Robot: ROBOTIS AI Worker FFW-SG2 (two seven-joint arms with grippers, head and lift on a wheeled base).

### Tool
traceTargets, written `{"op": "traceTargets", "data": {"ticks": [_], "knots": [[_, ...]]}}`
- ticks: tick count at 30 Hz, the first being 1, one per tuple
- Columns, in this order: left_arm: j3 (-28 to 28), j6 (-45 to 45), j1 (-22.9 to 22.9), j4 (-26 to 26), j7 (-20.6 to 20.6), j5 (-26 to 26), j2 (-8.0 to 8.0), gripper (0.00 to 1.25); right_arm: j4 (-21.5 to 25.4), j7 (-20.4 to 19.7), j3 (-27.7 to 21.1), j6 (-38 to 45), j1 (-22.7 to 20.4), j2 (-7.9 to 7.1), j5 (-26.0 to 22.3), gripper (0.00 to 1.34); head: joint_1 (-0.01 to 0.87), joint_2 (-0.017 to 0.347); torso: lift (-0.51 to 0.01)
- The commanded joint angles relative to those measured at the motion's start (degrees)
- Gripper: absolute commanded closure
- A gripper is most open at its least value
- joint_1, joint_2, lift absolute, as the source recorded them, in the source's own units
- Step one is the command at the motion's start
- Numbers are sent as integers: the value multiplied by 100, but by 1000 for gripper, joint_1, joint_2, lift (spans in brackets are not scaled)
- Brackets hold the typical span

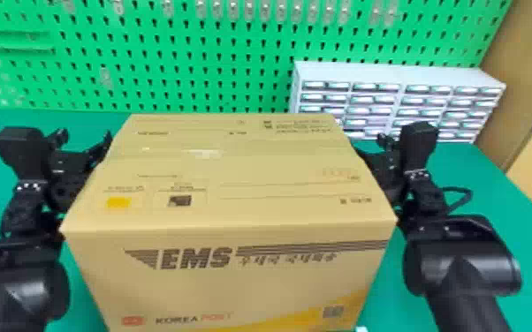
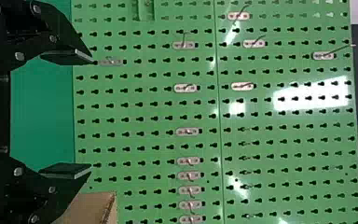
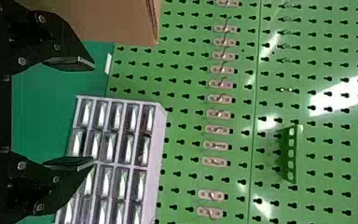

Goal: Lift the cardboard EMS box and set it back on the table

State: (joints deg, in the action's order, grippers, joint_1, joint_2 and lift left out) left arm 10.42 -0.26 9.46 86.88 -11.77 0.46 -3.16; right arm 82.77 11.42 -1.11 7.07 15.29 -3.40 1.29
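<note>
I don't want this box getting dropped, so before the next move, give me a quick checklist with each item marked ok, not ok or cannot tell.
1. EMS box upright, top closed: ok.
2. Left claw at the box's left side: ok.
3. Right claw at the box's right side: ok.
4. Both claws' fingers apart, nothing between them: ok.
5. Firm contact on both sides: cannot tell.
6. Box's underside resting on the table: cannot tell.
</note>
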Motion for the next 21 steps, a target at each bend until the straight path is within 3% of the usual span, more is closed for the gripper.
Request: {"op": "traceTargets", "data": {"ticks": [1, 12, 21], "knots": [[-40, -26, -23, -136, 0, 33, -1, 433, -112, 0, 49, -3, -18, -21, -24, 535, 678, -14, -91], [56, -308, -50, -453, -9, 112, -1, 433, -156, 9, 23, -3, -123, -30, -24, 535, 678, -14, -91], [206, -404, -76, -391, -71, 156, -10, 430, 37, 9, -179, 5, -220, -117, -24, 535, 678, -14, -91]]}}
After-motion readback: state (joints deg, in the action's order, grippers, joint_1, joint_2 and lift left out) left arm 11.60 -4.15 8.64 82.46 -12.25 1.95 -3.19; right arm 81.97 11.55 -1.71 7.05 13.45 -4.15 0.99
